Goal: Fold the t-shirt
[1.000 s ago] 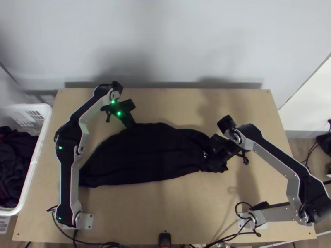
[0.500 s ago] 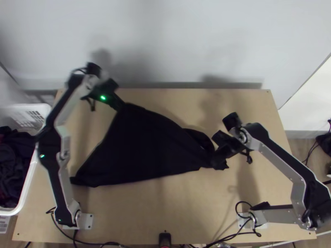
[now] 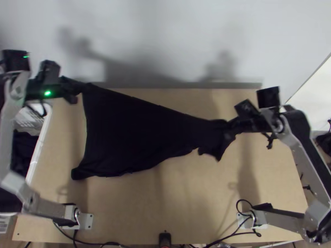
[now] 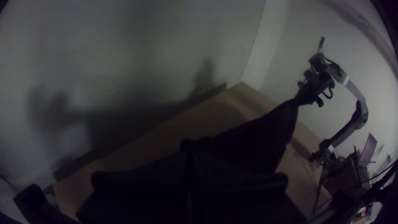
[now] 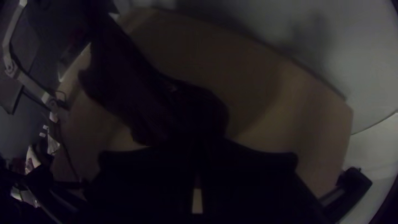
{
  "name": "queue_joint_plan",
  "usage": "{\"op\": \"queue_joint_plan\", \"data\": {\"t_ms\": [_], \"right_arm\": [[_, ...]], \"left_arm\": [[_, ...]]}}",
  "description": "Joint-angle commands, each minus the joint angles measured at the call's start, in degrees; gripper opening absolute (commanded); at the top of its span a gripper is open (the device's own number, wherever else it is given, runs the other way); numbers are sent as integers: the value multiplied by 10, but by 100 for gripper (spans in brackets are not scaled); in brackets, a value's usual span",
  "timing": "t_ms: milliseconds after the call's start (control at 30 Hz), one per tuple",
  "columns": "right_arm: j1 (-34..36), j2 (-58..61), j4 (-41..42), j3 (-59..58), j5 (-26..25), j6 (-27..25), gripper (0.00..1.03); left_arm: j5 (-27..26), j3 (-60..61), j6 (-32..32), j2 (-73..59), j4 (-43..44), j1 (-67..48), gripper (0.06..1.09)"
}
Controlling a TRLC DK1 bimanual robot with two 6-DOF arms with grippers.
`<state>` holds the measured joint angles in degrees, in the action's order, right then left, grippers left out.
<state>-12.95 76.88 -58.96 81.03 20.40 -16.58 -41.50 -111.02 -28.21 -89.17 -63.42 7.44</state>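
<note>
- Overhead, left gripper (image 3: 82, 87) and right gripper (image 3: 233, 124) pinched shirt (image 3: 132, 130), stretched between.
- Left wrist view caught right arm (image 4: 361, 113).
- Right wrist view showed slit between fingers (image 5: 143, 178).

The blocky, matte black left gripper (image 3: 82, 87) has a small, round green light (image 3: 47, 93) on its housing and a thin black cable (image 3: 40, 110) looping beside it. Behind it come a boxy black motor housing (image 3: 15, 62) and smooth silver-grey metal links (image 3: 7, 124). The right gripper (image 3: 231, 124) is black too, with wide, flat fingers (image 5: 141, 182). Behind it is a squared black joint block (image 3: 268, 97); farthest back, a pale metal base plate (image 3: 261, 225) beside looping black cables (image 3: 244, 200).
</note>
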Motion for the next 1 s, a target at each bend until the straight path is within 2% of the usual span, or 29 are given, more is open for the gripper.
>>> {"op": "queue_joint_plan", "data": {"t_ms": [0, 100, 300, 500, 633, 767, 967], "right_arm": [[-50, -60, 2, 72, 0, 15, 3], [-80, -100, 1, 98, 0, 26, 3], [-86, -150, -3, 171, 0, 44, 3], [-67, -217, 16, 182, 5, 68, 3], [-59, -250, 17, 197, 25, 79, 3], [-81, -279, 18, 200, 26, 81, 3], [-77, -316, 28, 250, 27, 99, 3]], "left_arm": [[-22, 64, 39, 181, -12, -27, 10], [-17, 75, 61, 240, -21, -71, 10], [-10, 89, 76, 320, -23, -91, 10], [-10, 86, 185, 378, 71, -60, 10], [-10, 89, 204, 418, 102, -54, 10], [-11, 82, 236, 446, 124, -61, 10], [-16, 57, 288, 495, 157, -52, 10]]}}
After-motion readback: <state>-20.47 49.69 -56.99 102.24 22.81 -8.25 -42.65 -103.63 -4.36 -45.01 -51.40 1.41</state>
